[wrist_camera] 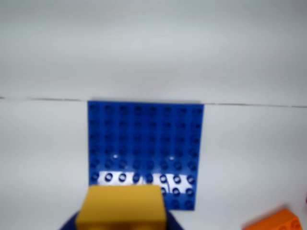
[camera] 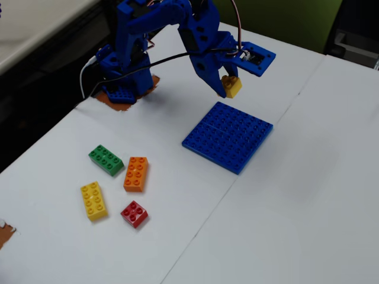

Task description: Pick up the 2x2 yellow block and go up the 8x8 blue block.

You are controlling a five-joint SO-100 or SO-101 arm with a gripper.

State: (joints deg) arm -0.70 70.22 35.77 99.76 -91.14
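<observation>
While the gripper (camera: 228, 86) is clamped on the 2x2 yellow block (camera: 231, 86), I log the risks from the wrist camera outward.

Nearest in the wrist view, the yellow block (wrist_camera: 122, 207) fills the bottom centre, with blue gripper plastic showing under it. I cannot see how deep the fingers bite. If the hold is shallow, I judge the brick may tilt or slip as I lower it.

Just beyond it lies the 8x8 blue block (wrist_camera: 146, 151), flat on the white table (wrist_camera: 249, 158). The brick overlaps its near edge in this view. The fixed view shows the brick in the air, above the table just off the plate's far corner (camera: 228, 136). So my first concern is alignment: coming straight down from here would land it on the rim or on bare table.

Second concern: studs. A rotated brick would not seat and could push the thin plate sideways.

Off to the right in the wrist view, an orange eight-stud brick (wrist_camera: 277, 221) peeks in. In the fixed view it (camera: 136, 173) sits with the green brick (camera: 106, 160), longer yellow brick (camera: 93, 200) and red brick (camera: 134, 213), well apart from the plate, so collision seems unlikely.
</observation>
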